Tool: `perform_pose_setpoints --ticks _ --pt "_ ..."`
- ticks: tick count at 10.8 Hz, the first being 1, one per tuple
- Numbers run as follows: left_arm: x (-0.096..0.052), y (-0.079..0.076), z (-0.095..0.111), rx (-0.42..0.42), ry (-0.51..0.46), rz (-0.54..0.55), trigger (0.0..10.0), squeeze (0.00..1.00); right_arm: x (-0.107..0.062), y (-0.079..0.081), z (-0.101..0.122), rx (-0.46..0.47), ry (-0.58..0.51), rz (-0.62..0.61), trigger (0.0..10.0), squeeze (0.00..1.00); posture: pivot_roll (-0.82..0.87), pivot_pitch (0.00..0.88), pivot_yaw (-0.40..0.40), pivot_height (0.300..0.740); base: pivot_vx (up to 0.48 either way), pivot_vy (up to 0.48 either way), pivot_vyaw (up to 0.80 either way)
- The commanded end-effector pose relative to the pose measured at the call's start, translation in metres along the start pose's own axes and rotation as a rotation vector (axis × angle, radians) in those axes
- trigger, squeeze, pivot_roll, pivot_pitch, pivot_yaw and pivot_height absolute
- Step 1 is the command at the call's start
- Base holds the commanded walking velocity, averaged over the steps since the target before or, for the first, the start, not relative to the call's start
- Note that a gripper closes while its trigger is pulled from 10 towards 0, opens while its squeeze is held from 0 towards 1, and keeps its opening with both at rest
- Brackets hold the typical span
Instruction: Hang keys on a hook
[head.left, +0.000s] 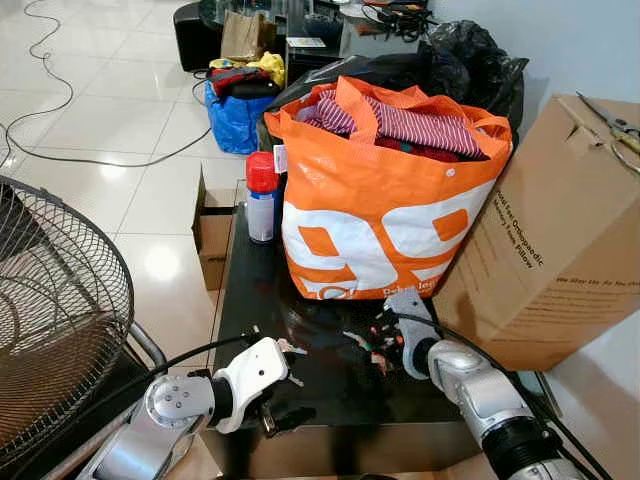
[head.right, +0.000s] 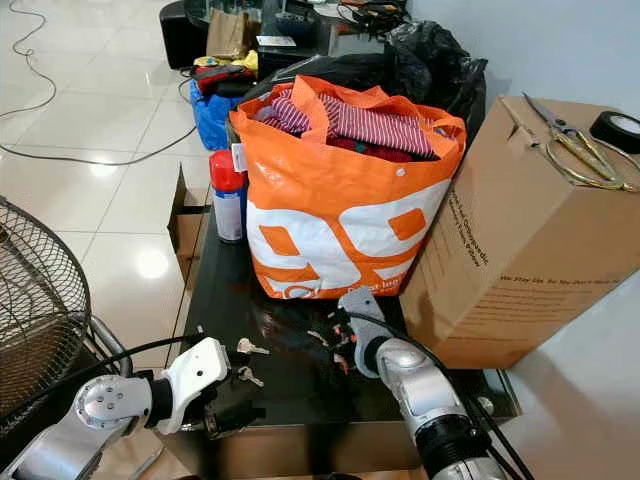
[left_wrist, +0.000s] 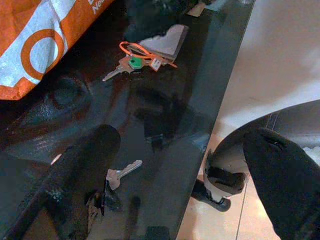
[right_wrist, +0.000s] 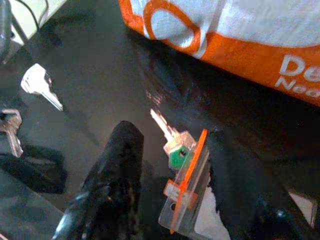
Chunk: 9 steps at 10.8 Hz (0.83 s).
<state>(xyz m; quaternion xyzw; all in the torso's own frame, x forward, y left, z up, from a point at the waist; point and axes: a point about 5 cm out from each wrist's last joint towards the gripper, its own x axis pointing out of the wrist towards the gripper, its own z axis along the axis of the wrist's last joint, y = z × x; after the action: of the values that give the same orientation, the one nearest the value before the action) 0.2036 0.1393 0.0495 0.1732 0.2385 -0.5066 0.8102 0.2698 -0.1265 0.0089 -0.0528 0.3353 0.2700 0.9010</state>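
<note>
**Keys on the table, right gripper closing in on the tagged bunch**

The tagged keys (right_wrist: 175, 150) are lying flat on the black table (head.left: 330, 385), just in front of the orange bag (head.left: 385, 200). Bunch looks like one silver key with a green head, an orange loop and a clear plastic tag with an orange edge.

The right gripper (right_wrist: 175, 195) is sitting over them, fingers spread moderately, one black finger (right_wrist: 107, 185) on each side of the tag; not gripping anything yet as far as I can tell.

A second set, plain silver keys (head.right: 248, 360), is lying further from the bag, toward the table's front edge. The left gripper (left_wrist: 175, 195) is hovering there, fingers wide apart, one over the glass next to a silver key (left_wrist: 122, 172), the other hanging past the table edge over the floor. Holding nothing.

Handling, my read:
- Light, rigid metal, but the bunch is floppy at the loop, so it'll be swinging once lifted.
- Lying flat on slick glass, so likely sliding when nudged.
- Best grab: the plastic tag or key head, leaving the orange loop free for the hook.

Around the bag: red-capped spray can (head.left: 262, 195) on its left, cardboard box (head.left: 555, 240) on its right, fan grille (head.left: 55, 300) well off to the left. No hook visible anywhere.
</note>
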Motion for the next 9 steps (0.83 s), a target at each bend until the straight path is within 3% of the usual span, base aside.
perform_pose_setpoints --ticks 1,2,3,5,6,7,8,9 --pt "0.0 0.001 0.0 0.01 0.002 0.001 10.0 0.0 0.001 -0.003 -0.004 -0.002 0.022 -0.022 10.0 1.0 -0.02 0.003 -0.112 0.74 0.0 0.0 0.0" --pt "-0.001 0.002 0.0 0.01 0.002 0.001 10.0 0.0 0.007 -0.007 -0.003 0.031 0.032 -0.087 10.0 1.0 -0.02 0.006 -0.112 0.74 0.0 0.0 0.0" --pt "-0.001 0.001 -0.001 0.01 0.003 0.001 10.0 0.0 0.01 -0.008 -0.003 0.059 0.037 -0.102 10.0 0.0 -0.02 0.006 -0.112 0.74 0.0 0.0 0.0" --pt "-0.002 0.001 -0.002 0.01 0.006 -0.001 10.0 0.0 0.016 -0.006 -0.002 0.088 0.047 -0.113 10.0 0.0 -0.02 0.015 -0.11 0.74 0.0 0.0 0.0" --pt "-0.003 0.001 -0.002 0.01 0.008 -0.003 10.0 0.0 0.018 -0.006 -0.005 0.104 0.065 -0.136 4.5 0.0 -0.01 0.016 -0.108 0.74 0.0 0.0 0.0" --pt "-0.003 0.001 -0.002 0.011 0.008 -0.005 10.0 0.0 0.02 -0.006 -0.008 0.11 0.083 -0.137 1.8 0.0 -0.01 0.016 -0.108 0.74 0.0 0.0 0.0" --pt "-0.003 0.0 -0.002 0.012 0.009 -0.007 10.0 0.0 0.021 -0.005 -0.012 0.126 0.096 -0.138 0.0 0.0 -0.01 0.017 -0.106 0.74 0.0 0.0 0.0" --pt "-0.004 0.001 -0.002 0.014 0.009 -0.008 10.0 0.0 0.022 -0.005 -0.014 0.149 0.099 -0.147 0.0 0.0 -0.01 0.02 -0.104 0.74 0.0 0.0 0.0"
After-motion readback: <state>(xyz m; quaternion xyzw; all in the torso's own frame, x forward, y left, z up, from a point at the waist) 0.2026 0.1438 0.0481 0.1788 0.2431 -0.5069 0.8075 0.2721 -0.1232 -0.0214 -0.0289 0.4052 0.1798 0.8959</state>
